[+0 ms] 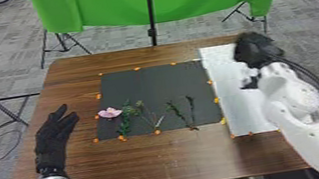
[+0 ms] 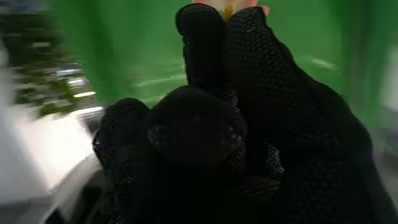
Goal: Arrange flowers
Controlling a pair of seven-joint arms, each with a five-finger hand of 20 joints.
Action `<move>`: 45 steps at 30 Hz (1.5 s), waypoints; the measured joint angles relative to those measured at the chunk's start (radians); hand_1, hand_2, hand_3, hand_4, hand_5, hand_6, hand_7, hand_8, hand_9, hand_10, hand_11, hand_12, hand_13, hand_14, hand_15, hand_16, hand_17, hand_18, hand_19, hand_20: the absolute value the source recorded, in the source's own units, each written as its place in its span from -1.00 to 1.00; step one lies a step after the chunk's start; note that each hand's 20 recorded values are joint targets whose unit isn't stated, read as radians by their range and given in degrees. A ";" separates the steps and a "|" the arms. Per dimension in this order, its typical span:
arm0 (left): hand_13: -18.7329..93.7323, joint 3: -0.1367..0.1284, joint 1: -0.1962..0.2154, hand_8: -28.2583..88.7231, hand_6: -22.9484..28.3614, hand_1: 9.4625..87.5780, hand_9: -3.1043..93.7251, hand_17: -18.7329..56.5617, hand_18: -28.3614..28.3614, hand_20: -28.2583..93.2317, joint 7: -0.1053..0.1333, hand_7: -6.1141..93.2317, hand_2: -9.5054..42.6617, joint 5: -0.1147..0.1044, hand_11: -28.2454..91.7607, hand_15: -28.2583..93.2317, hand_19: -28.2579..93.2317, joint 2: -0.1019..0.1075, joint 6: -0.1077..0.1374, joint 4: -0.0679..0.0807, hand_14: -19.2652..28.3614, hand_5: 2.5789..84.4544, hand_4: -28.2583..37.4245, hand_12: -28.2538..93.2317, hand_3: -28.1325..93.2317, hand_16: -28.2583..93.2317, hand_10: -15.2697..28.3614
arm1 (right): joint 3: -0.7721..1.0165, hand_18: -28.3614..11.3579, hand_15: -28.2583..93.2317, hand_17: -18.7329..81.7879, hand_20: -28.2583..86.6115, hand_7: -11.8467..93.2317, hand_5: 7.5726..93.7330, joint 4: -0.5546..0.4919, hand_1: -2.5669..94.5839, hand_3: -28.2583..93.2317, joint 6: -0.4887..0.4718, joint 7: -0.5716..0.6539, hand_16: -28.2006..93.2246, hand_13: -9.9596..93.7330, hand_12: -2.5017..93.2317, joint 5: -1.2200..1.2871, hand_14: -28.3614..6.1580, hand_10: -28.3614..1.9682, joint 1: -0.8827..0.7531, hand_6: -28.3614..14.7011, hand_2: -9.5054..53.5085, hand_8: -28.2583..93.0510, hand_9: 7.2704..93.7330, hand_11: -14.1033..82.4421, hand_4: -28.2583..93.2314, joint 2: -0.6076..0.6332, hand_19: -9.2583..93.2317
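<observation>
Right robot hand [image 1: 258, 49] pinching a pink thing [image 2: 234, 5], probably a flower.
It is over the white sheet's [image 1: 242, 111] edge; left robot hand [image 1: 51, 138], straight-fingered, beside the black mat [image 1: 150, 81] with pink flower [image 1: 110, 113] and green stems [image 1: 125, 119].

No readable text, label, brand, number or sign on anything in either view

Left hand [image 1: 55, 140] open, pointing forward — right arm [image 1: 298, 108] extended, its gloved right hand [image 1: 256, 51] farther forward.
</observation>
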 measured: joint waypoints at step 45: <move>0.02 0.054 -0.063 -0.63 0.09 -0.70 0.09 -0.25 0.44 -0.11 0.000 -0.69 0.48 -0.018 -0.20 -0.22 -0.26 0.036 0.039 0.015 0.50 0.05 -1.00 -0.34 0.39 -0.54 0.39 | -0.335 -0.04 0.47 0.71 0.51 -0.50 0.50 0.554 0.27 0.33 -0.226 -0.290 0.03 0.94 -0.22 -0.349 0.60 0.25 0.333 0.28 -1.00 -0.39 0.86 -0.56 -0.77 -0.646 1.00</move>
